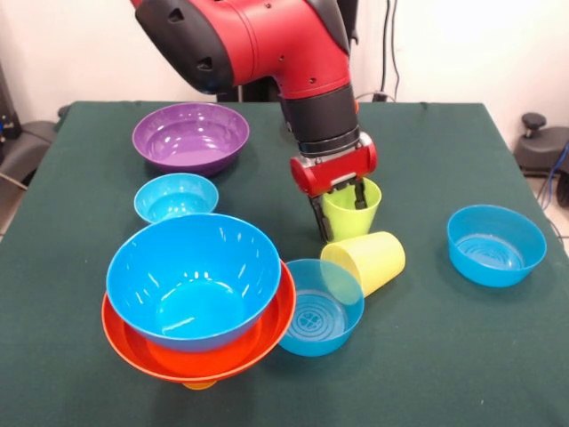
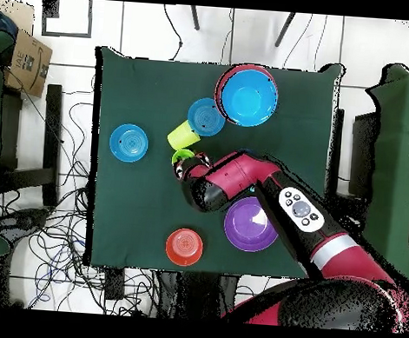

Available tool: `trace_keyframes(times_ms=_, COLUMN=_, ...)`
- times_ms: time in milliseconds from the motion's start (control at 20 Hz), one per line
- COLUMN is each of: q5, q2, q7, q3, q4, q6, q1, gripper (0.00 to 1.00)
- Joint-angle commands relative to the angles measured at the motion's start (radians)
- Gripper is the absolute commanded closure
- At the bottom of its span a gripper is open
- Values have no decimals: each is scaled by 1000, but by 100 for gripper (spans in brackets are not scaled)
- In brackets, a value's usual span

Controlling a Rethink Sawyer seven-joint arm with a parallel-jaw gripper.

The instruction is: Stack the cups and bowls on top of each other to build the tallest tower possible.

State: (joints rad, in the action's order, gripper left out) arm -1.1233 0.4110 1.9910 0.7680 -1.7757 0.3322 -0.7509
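Right now my pincer (image 1: 340,212) is down at the green cup (image 1: 351,210), right of centre in the front view, one dark finger inside the mouth and the other outside the near wall, so I straddle the rim; whether I already pinch it I cannot tell. To do this well I should close firmly on that wall, keep the cup upright, and lift straight up before turning toward the tower (image 1: 197,294) at lower left, where the big blue bowl (image 1: 194,280) sits in the orange bowl (image 1: 200,351). The yellow cup (image 1: 366,261) lies on its side just below the green one, leaning on a medium blue bowl (image 1: 316,307), so any sideways drag could knock it rolling. The tower stands near the tabletop (image 1: 427,356) front edge on a narrow base; I judge it tippy, so I should come at it from above. Open room lies at lower right, between the yellow cup and the other blue bowl (image 1: 495,245).
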Motion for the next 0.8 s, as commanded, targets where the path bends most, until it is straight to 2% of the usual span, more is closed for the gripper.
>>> trace_keyframes(times_ms=50, q5=38, q2=-45, q7=-260, q3=45, q4=-45, q6=89, q1=-18, gripper=0)
trace_keyframes(times_ms=250, q5=41, q2=-43, q7=-263, q3=37, q4=-38, q6=102, q1=-13, gripper=0)
trace_keyframes(times_ms=350, q5=-10, q2=-28, q7=-210, q3=34, q4=-44, q6=19, q1=-3, gripper=0)
trace_keyframes(times_ms=450, q5=3, q2=-22, q7=-231, q3=35, q4=-39, q6=52, q1=1, gripper=0)
trace_keyframes(times_ms=500, q5=29, q2=-17, q7=-250, q3=32, q4=-34, q6=100, q1=8, gripper=0)
trace_keyframes(times_ms=650, q5=18, q2=-11, q7=-234, q3=18, q4=-27, q6=100, q1=29, gripper=0)
trace_keyframes(times_ms=800, q5=17, q2=-19, q7=-242, q3=21, q4=-25, q6=96, q1=22, gripper=0)
